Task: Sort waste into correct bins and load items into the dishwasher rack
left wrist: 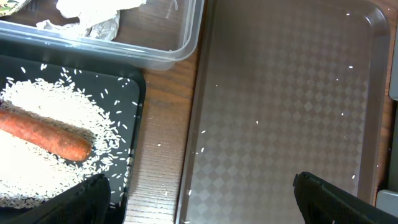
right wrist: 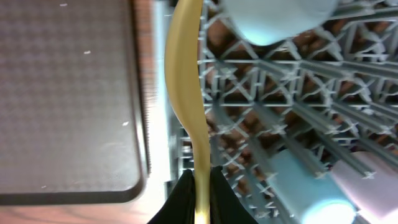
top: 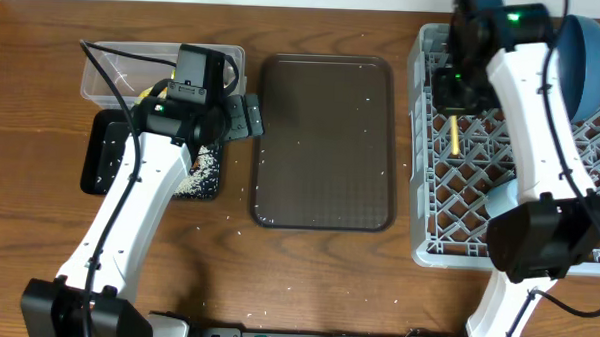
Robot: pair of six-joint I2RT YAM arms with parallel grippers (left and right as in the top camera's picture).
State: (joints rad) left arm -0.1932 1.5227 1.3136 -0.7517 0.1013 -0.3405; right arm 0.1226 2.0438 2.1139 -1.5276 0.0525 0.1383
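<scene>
Since R gripper (right wrist: 200, 190) is clamped narrow on the handle end of the yellow spoon (right wrist: 186, 74), your drop turns on how the spoon lies vs. the dishwasher rack (top: 417, 193).

- Spoon axis: lies across the fingers, sticking out on both sides of the jaws. From overhead it reads as a near–far line, one end on the near side of the gripper. Can't tell how steeply it dips.
- Position: above the lattice in the far-left part of the rack, inside the left wall and parallel to it.
- Brown serving tray (top: 326, 139) sits just left of that wall, so any drift left risks a miss.
- Judgement: line the shaft up w/ a gap btwn pegs and bias right, deeper into the rack. Pale-blue bowl (right wrist: 280, 18) and pink cup (right wrist: 367, 180) sit right of the spoon, apart from it.
- L gripper (left wrist: 205, 200): jaws wide, holding nothing, over the tray's left edge, well apart from the spoon. R arm is nearer.
- Carrot (left wrist: 50, 134) and rice (left wrist: 37, 99) lie in the black tray (left wrist: 134, 124).
</scene>
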